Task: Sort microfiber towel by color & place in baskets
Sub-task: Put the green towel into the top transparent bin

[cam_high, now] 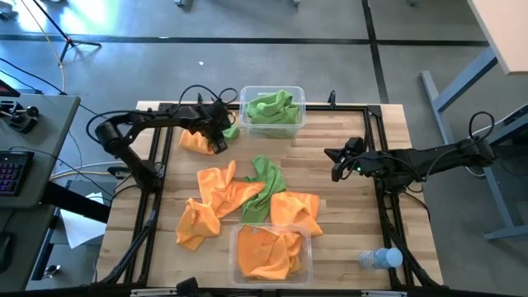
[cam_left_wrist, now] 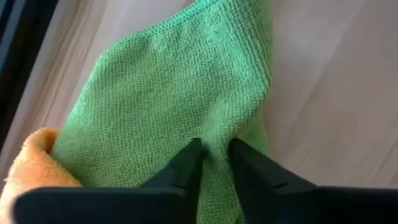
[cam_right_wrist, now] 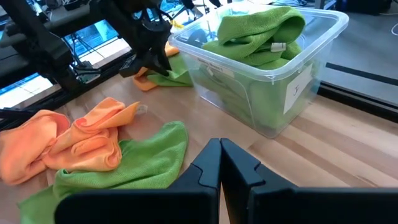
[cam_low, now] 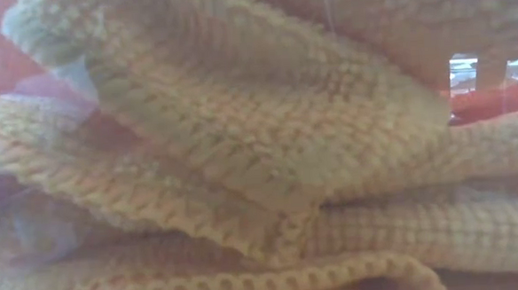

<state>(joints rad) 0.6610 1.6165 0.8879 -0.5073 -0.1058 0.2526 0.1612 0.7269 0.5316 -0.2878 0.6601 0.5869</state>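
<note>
Green towel (cam_left_wrist: 180, 93) apparently pinched between left hand (cam_left_wrist: 214, 152) fingers beside the basket (cam_high: 271, 111).

Floor: grey concrete (cam_high: 247, 21) crossed by dark lines.
Table: pale wood planks (cam_high: 330, 173).
Left side: grey desk (cam_high: 37, 144) holding a keyboard (cam_high: 10, 172).
Near edge: clear bottle (cam_high: 379, 259).

1. We see one basket (cam_high: 272, 108) at the counter's (cam_high: 346, 219) far edge, another (cam_high: 272, 254) at its near edge.
2. Loose towels (cam_high: 239, 198) lie between them.
3. A bottle (cam_high: 380, 259) lies right of the near basket.
</note>
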